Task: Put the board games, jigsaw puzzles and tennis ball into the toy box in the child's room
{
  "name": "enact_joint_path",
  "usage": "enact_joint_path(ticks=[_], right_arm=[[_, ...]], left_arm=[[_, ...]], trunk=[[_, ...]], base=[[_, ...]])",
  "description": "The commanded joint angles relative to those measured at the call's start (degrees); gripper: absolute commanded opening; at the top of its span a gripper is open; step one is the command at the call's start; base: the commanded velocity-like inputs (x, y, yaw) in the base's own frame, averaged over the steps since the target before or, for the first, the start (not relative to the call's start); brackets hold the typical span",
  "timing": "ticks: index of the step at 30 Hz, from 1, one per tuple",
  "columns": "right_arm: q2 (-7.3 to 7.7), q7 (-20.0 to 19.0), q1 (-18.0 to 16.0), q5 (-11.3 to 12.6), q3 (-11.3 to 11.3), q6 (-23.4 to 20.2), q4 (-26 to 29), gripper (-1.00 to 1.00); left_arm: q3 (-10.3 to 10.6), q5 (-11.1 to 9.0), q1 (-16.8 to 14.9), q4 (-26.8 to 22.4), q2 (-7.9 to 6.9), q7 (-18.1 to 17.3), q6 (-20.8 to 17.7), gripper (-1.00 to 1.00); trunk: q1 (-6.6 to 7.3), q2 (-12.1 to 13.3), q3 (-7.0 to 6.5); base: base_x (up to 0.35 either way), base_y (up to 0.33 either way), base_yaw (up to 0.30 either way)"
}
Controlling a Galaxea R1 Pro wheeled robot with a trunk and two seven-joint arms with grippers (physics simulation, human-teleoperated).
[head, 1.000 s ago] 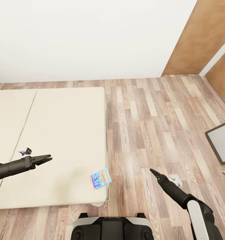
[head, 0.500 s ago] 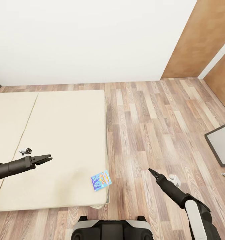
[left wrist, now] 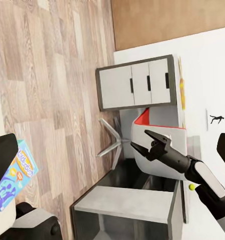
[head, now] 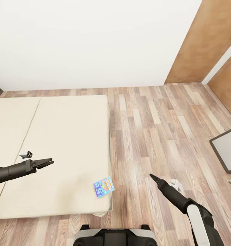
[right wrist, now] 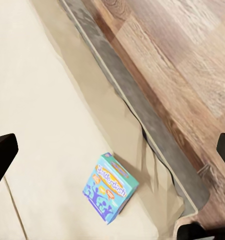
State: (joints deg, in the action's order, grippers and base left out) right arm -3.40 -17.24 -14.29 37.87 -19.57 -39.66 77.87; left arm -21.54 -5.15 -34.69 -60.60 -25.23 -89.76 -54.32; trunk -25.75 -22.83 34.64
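One blue board game (head: 103, 187) lies flat on the cream bed (head: 60, 143), close to the corner by the floor; it also shows in the left wrist view (left wrist: 15, 175) and the right wrist view (right wrist: 110, 187). My left gripper (head: 48, 162) hovers open over the bed, left of the game. Over the wood floor to the game's right, my right gripper (head: 151, 176) is open and holds nothing. The left wrist view takes in the table's white drawers (left wrist: 135, 82) and a small tennis ball (left wrist: 192, 187) beyond my right arm. The toy box and jigsaw puzzles are out of view.
A small black and white part of my own arm shows over the bed near my left gripper. A red chair (left wrist: 155, 120) on star legs stands by the drawers, beside a dark grey-topped unit (left wrist: 127, 202). Brown wooden doors (head: 201, 44) stand at the back right.
The whole head view has slid down a little, so the camera moved. My right gripper has shifted slightly left toward the bed. The left gripper and the game stay put.
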Motion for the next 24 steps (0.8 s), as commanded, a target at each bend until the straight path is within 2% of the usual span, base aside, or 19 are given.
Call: enact_joint_path(ticks=[1,14,24], right_arm=[[-0.04,-0.2,-0.2,0.0,-0.2,-0.4,-0.1,1.0],[0.42,-0.3,-4.9,-0.2,0.5,-0.4,-8.5,1.0],[0.5,-0.3,-5.8,-0.5,1.5,-0.3,-10.4,1.0]], left_arm=[[0.0,0.1,0.0,-0.1,-0.03,-0.2,-0.6,1.0],[0.1,0.1,0.7,-2.5,-0.01,-0.2,-1.4,1.0],[0.1,0.1,1.2,-4.1,0.0,-0.2,-2.0,1.0]], trunk=[[-0.03,-0.1,-0.03],[-0.03,-0.1,-1.26],[-0.03,-0.1,-2.21]], base=[[0.0,0.0,0.0],[0.0,0.0,0.0],[0.0,0.0,0.0]])
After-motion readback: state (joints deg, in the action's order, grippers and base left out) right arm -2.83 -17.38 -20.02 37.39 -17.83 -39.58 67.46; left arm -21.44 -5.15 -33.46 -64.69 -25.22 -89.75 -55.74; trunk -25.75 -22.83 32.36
